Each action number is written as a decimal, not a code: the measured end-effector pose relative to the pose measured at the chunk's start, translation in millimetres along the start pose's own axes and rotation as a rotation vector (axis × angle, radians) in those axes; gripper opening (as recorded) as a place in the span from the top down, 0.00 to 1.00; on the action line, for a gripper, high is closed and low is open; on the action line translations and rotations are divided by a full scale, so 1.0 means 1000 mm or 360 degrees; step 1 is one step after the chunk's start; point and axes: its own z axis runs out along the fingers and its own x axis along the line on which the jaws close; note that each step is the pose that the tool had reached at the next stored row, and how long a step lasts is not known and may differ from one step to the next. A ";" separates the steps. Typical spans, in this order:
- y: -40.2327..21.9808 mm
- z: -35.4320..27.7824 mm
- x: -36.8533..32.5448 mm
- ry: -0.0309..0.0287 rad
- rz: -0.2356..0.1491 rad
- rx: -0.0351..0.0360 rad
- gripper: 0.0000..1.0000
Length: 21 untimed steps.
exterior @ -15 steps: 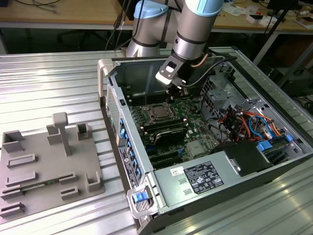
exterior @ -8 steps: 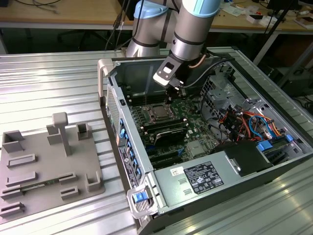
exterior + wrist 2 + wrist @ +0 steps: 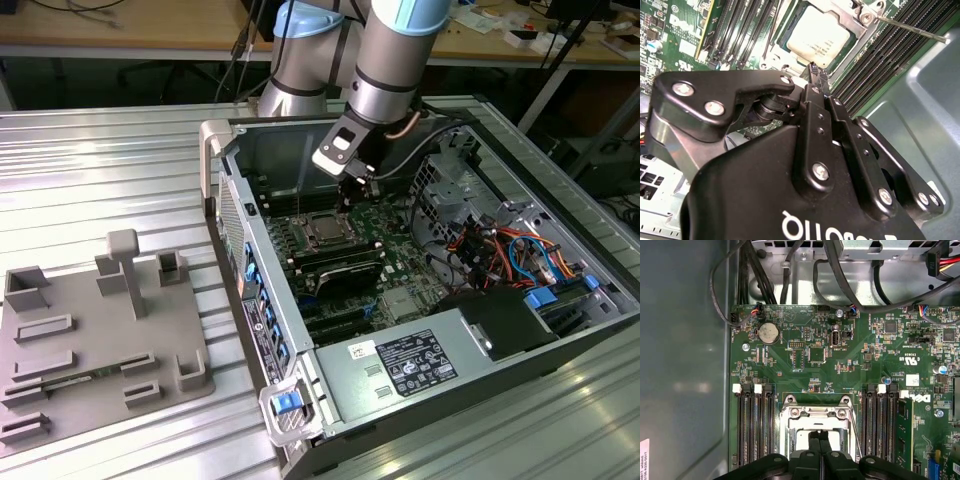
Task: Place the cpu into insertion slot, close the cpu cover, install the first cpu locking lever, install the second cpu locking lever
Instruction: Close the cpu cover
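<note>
Second wrist view: finds claw (image 3: 818, 75) pressed together just beside cpu (image 3: 817, 37); could skid off thin locking lever (image 3: 912, 29) and gouge chip.

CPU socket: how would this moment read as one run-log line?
cpu: seated | cpu cover: closed over it | gripper: shut, tips at cover edge

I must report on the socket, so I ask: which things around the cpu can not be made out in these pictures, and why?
- The insertion slot's pin field: it lies under the cpu and cpu cover in the second wrist view.
- The cpu cover's near part, first wrist view: hidden by the gripper and cut by the picture's edge.
- What the fingertips touch, second wrist view: blocked by the gripper's own body.
</note>
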 end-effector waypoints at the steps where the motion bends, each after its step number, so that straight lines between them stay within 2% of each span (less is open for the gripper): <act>1: -0.0004 0.0001 0.0000 -0.00001 0.0000 0.0000 0.89; 7: -0.0055 0.0008 0.0001 0.00000 0.0000 0.0000 0.89; 11: -0.0064 0.0009 0.0001 -0.00001 0.0000 0.0000 0.89; 15: -0.0202 0.0084 0.0003 0.00000 -0.0003 0.0000 0.89; 17: -0.0328 0.0153 0.0005 0.00003 -0.0012 0.0000 0.89; 19: -0.0378 0.0204 0.0007 0.00003 -0.0012 0.0000 0.89; 21: -0.0401 0.0214 0.0006 0.00000 -0.0013 0.0001 0.89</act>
